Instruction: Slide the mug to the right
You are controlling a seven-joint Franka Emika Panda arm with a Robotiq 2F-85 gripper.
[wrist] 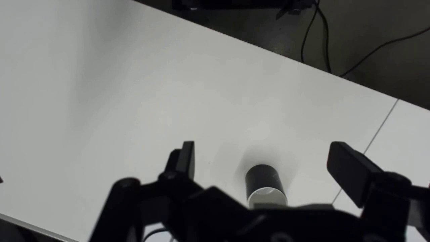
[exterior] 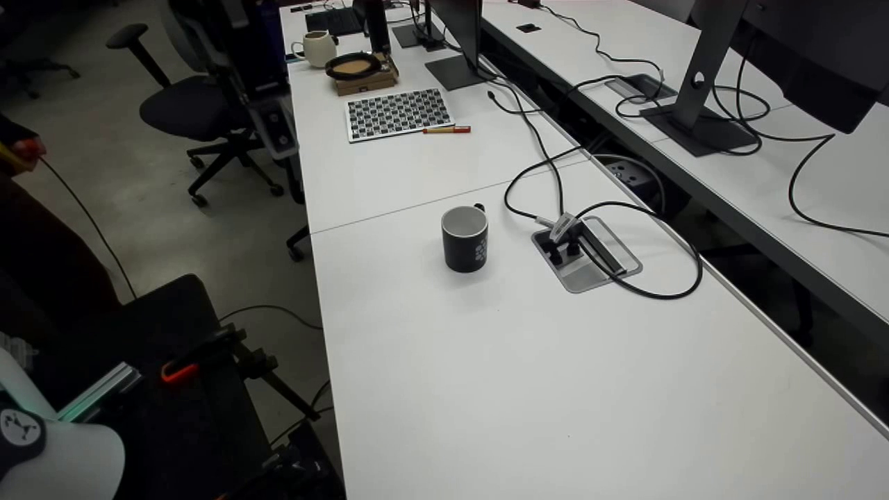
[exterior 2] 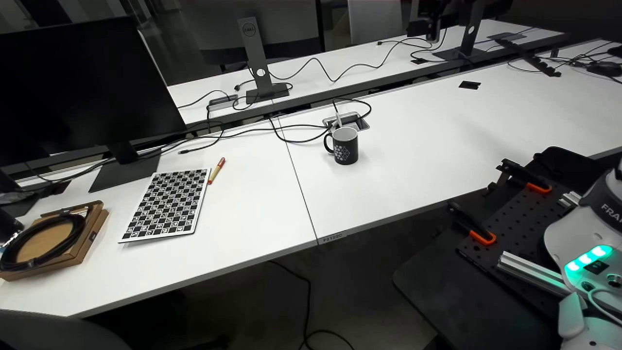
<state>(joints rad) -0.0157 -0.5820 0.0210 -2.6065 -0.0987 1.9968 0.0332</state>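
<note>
The mug (exterior: 464, 243) is dark grey-black with a paler inside. It stands upright on the white table (exterior: 444, 389), beside the socket hatch. The mug also shows in an exterior view (exterior 2: 345, 149), with its loop handle pointing to that picture's left and a pale print on its side. In the wrist view the mug (wrist: 263, 178) lies below and between my fingers, with clear space on both sides. Its handle and part of its rim are hidden behind the gripper body. My gripper (wrist: 262, 147) is wide open and empty. I cannot make it out surely in the exterior views.
A socket hatch (exterior: 583, 253) with looping black cables (exterior: 667, 295) lies close to the mug. A checkered board (exterior 2: 167, 206), a red-yellow pen (exterior 2: 216, 170) and a monitor (exterior 2: 82, 82) stand across the table seam. The table's front edge (exterior 2: 388, 221) drops to the floor.
</note>
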